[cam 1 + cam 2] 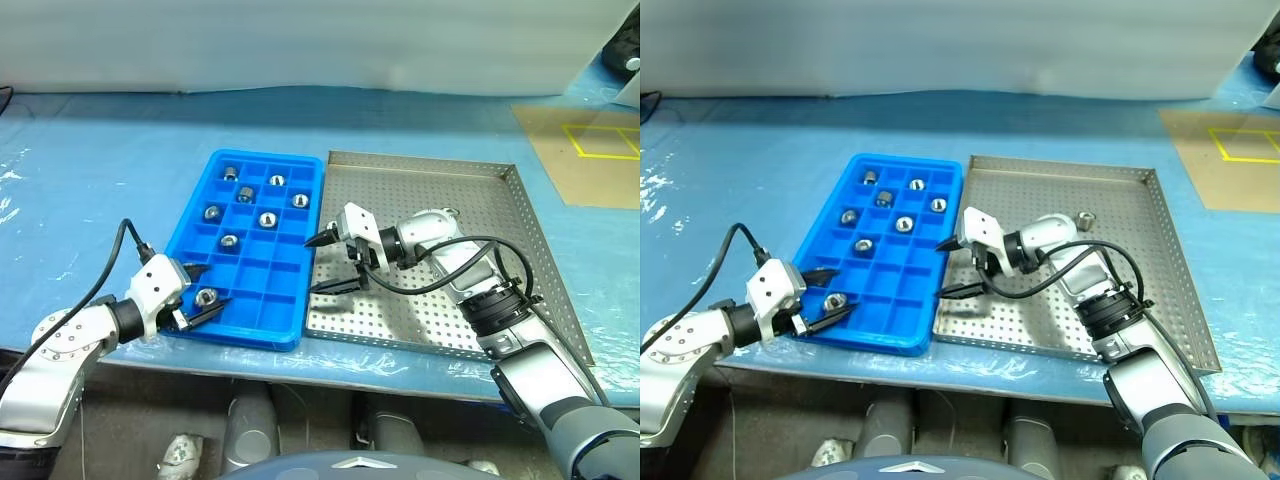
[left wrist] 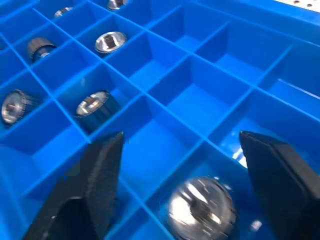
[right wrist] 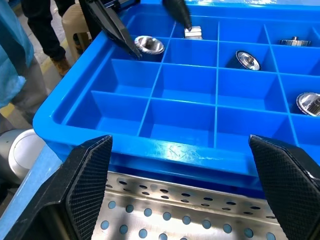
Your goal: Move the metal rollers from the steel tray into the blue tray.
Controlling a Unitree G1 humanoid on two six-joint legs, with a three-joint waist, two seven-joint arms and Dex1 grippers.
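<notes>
Left hand [image 1: 200, 292] nearest, fingers apart astride roller [image 1: 206, 296] resting in near-left cell of blue tray [image 1: 283, 322]: likely drop-off. Right hand [image 1: 327, 264] apart, empty, over steel tray [image 1: 520, 250]; one roller [image 1: 1085, 219] far side.

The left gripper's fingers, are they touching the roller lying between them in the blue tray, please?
Apart: the left wrist view shows blue floor between the roller and each of the left gripper's fingers.

Blue plastic sheeting [image 1: 120, 150] covers the desk; a pale wall [image 1: 300, 40] behind, brown board with yellow tape [image 1: 600, 140] far right.
</notes>
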